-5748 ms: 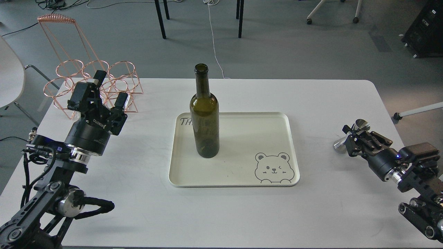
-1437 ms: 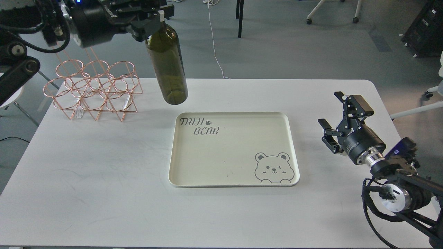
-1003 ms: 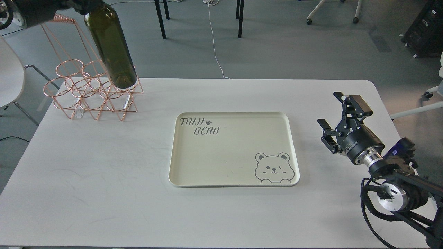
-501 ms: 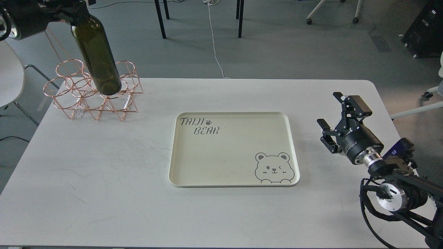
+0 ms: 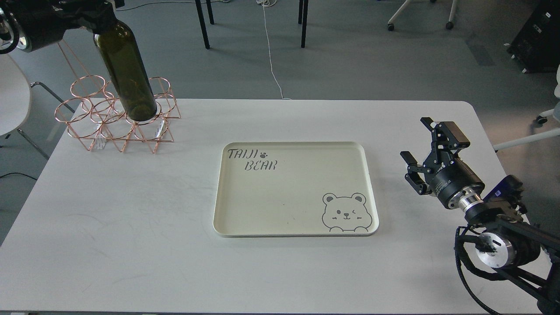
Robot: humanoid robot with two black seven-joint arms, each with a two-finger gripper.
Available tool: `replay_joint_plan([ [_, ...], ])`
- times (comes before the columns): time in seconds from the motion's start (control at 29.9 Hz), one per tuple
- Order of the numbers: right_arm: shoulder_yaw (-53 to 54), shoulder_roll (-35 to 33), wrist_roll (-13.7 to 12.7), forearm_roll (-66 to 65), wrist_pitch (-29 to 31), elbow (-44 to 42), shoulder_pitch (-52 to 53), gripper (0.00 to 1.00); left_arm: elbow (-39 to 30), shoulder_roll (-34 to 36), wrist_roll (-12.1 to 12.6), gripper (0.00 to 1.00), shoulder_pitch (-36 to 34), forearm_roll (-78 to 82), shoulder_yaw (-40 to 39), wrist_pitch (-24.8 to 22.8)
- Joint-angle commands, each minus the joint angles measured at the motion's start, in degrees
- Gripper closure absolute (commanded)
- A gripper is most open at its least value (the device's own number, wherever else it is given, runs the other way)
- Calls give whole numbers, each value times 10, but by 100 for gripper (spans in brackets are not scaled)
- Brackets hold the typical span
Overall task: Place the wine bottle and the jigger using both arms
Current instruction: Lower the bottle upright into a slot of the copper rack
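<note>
The dark olive-green wine bottle (image 5: pixel 127 70) hangs tilted at the back left, its neck hidden in my left gripper (image 5: pixel 97 18) at the top edge of the view. The gripper is shut on the bottle's top. The bottle's base is at a front ring of the copper wire rack (image 5: pixel 118 116); I cannot tell whether it touches the table. My right gripper (image 5: pixel 414 138) is open and empty above the table's right side, fingers pointing up and left. The jigger is not in view.
A cream tray (image 5: pixel 372 192) with a bear drawing and "TAIJI BEAR" lettering lies empty at the table's middle. The white table (image 5: pixel 131 245) ends close beside the right arm. Chair and table legs stand on the floor behind.
My left gripper carried the bottle left from the tray to the copper rack, where its base is now at a front ring. The right gripper has moved up and opened.
</note>
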Motion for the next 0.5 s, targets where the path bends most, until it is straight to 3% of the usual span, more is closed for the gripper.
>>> replay_joint_plan([
  [0.0,-1,0,0,0,1,0,0,2,1,0,0,82,1,0,1,1],
  [0.47,-1,1,0,0,0,0,-2,2,35,-6,0,80,2,-60,68,47],
])
